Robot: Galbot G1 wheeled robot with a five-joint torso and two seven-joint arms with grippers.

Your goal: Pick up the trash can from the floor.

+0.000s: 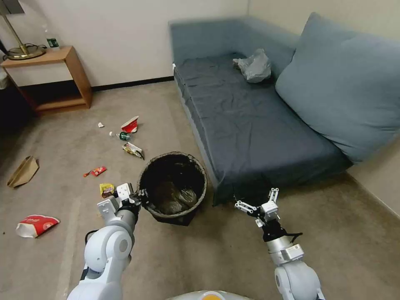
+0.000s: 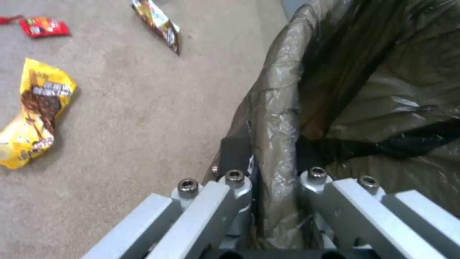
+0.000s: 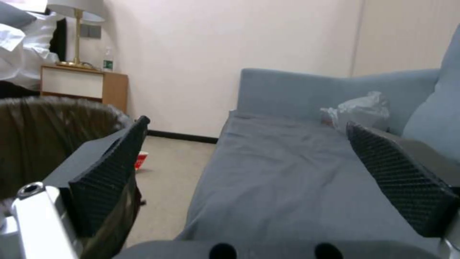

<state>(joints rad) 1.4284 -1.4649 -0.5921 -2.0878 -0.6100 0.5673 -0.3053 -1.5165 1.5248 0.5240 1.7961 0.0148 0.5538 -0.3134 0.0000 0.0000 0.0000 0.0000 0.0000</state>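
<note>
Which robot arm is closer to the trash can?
Left. The left end effector is clamped on the trash can rim; the right end effector hangs open beside it, by the sofa.

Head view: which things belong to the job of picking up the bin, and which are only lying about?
Belong to the job:
- trash can
- left gripper, shut on its rim
- floor

Only lying about:
- yellow wrapper
- red wrapper
- paper cup
- brown paper bag
- grey bag on the sofa
- right gripper, open, apart
</note>
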